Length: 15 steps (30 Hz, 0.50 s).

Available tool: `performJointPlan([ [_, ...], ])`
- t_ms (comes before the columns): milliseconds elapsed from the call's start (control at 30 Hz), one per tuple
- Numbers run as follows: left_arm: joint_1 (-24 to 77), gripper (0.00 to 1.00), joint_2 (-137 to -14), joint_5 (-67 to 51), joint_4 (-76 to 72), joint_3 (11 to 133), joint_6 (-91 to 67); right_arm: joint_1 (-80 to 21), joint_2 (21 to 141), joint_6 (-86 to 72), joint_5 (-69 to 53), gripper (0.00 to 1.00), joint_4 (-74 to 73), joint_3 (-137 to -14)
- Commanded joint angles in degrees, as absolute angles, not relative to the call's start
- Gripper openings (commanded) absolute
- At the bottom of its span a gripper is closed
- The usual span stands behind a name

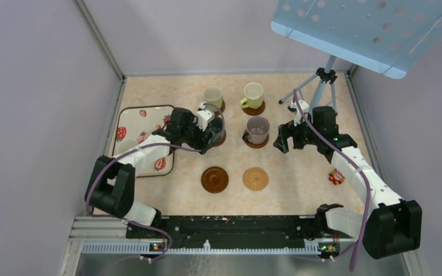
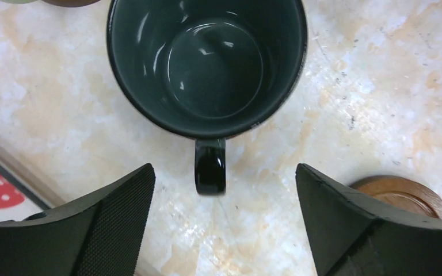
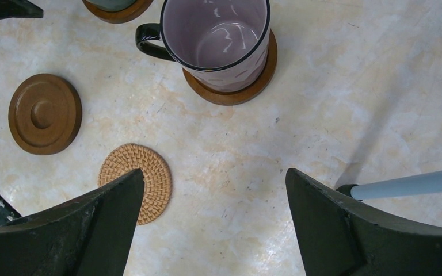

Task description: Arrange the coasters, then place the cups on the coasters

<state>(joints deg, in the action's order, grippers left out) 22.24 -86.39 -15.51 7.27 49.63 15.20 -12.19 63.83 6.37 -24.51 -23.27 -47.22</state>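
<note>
The left claw (image 2: 224,168) gapes wide with the dark green-grey cup (image 2: 207,63) just ahead, its handle pointing back between the fingers, while the right claw (image 3: 214,172), equally wide, has the tan coaster (image 3: 147,167) beside one finger and the mauve cup (image 3: 216,40) on a brown coaster (image 3: 230,95) farther ahead.

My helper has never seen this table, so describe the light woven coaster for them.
On the marbled table, look at the front row, where two coasters lie bare. The woven coaster is the right one, directly in front of the mauve cup. Unlike its smooth dark brown neighbour, it is pale tan with a basket weave.
</note>
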Motion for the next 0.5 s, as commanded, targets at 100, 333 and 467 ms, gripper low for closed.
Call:
performJointPlan([
  [100,21.41,0.99,-77.48,-15.07,25.93,59.1,22.05,-11.6,63.56,6.94,-25.33,0.92,-21.87,-47.2],
  [333,9.01,0.99,-74.87,-24.78,45.22,69.41,34.8,-11.59,63.48,7.2,-27.13,0.92,-22.22,-47.37],
  [467,1.66,0.99,-76.32,-23.68,50.74,74.49,38.05,-11.66,63.35,7.21,-27.48,0.92,-22.37,-47.29],
])
